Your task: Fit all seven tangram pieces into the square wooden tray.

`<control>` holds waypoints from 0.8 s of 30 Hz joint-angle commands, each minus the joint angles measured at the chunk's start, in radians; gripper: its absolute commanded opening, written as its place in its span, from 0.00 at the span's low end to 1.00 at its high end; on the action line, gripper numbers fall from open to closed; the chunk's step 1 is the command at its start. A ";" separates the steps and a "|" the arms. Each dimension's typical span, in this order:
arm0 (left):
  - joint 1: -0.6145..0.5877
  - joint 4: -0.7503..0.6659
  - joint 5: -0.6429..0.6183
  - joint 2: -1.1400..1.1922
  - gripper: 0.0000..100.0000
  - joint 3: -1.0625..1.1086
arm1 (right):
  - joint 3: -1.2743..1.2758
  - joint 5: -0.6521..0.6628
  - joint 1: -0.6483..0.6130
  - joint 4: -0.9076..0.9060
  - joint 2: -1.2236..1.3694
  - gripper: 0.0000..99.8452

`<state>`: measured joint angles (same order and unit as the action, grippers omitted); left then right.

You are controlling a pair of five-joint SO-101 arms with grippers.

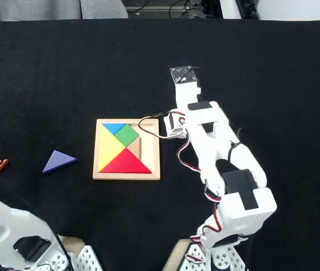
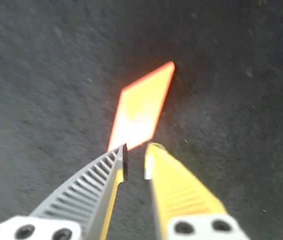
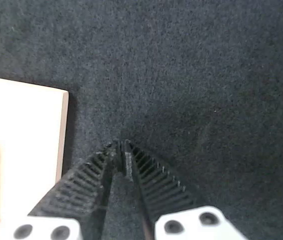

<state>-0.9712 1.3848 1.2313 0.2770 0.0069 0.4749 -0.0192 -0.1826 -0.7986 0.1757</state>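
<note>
Tray sits mid-table on black cloth. It holds blue, green, yellow and red pieces, with bare wood along its right side. Blue triangle lies loose on the left arm's side, well apart from tray. Orange parallelogram is flat on cloth, further out. Left claw is at its corner with a narrow gap, gripping nothing. Right claw is pinched closed and empty, just beside tray's corner.

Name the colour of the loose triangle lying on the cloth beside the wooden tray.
The triangle is blue, clearest in the high view.
</note>
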 commanded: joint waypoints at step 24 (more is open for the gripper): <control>0.039 -0.112 -0.009 0.098 0.03 -0.002 | -0.025 0.009 0.009 0.011 -0.012 0.01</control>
<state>-0.9528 1.3326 1.2252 0.3552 0.0069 0.4749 -0.0192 -0.1826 -0.7986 0.1757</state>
